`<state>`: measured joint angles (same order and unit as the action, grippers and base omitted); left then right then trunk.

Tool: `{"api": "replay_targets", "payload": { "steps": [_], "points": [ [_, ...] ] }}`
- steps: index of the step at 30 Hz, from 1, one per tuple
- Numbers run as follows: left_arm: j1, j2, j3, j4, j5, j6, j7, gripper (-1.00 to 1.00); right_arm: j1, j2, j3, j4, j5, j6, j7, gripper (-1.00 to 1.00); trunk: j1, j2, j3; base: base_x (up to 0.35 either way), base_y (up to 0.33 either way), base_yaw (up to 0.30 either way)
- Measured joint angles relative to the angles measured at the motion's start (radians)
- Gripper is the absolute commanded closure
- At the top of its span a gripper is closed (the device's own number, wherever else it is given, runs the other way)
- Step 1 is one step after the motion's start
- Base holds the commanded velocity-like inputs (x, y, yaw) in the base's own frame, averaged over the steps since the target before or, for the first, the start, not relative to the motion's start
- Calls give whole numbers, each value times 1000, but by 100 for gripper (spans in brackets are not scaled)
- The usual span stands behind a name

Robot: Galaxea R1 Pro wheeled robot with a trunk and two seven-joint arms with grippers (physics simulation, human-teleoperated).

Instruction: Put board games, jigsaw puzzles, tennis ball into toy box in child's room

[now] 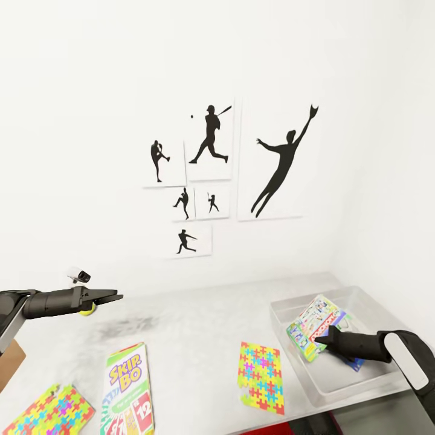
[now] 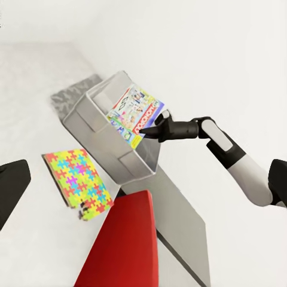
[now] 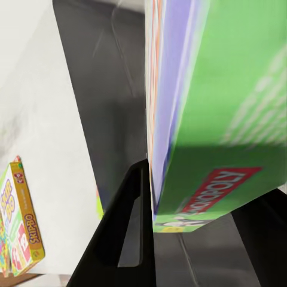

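My right gripper is shut on the Monopoly board game, holding it tilted inside the grey toy box at the right end of the table. The left wrist view shows that toy box, game and gripper. Close up, the game rests against a dark finger. The Skip-Bo game lies flat near the front edge. One jigsaw puzzle lies beside the toy box, another at the front left. My left gripper hovers open over the far left, the tennis ball peeking out under it.
Black sports-silhouette posters hang on the white wall behind the table. A blue-edged flat thing lies in the toy box under my right gripper. A large red object shows near the table in the left wrist view. A brown corner sits at the far left.
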<state>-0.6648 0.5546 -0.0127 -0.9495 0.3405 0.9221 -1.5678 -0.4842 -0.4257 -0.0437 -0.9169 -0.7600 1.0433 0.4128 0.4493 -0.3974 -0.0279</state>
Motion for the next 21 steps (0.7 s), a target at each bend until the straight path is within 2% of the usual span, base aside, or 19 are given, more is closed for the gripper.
{"api": "replay_targets", "payload": {
  "steps": [12, 21],
  "points": [
    [0, 0, 0, 0, 0, 0, 0, -100, -1, 0, 2, 4, -1, 0, 0, 100, 0, 0, -20, 0, 0, 0],
    [0, 0, -1, 0, 0, 0, 0, -100, -2, -2, 1, 21, 0, 0, 0, 100, 0, 0, -23, 0, 0, 0]
  ]
}}
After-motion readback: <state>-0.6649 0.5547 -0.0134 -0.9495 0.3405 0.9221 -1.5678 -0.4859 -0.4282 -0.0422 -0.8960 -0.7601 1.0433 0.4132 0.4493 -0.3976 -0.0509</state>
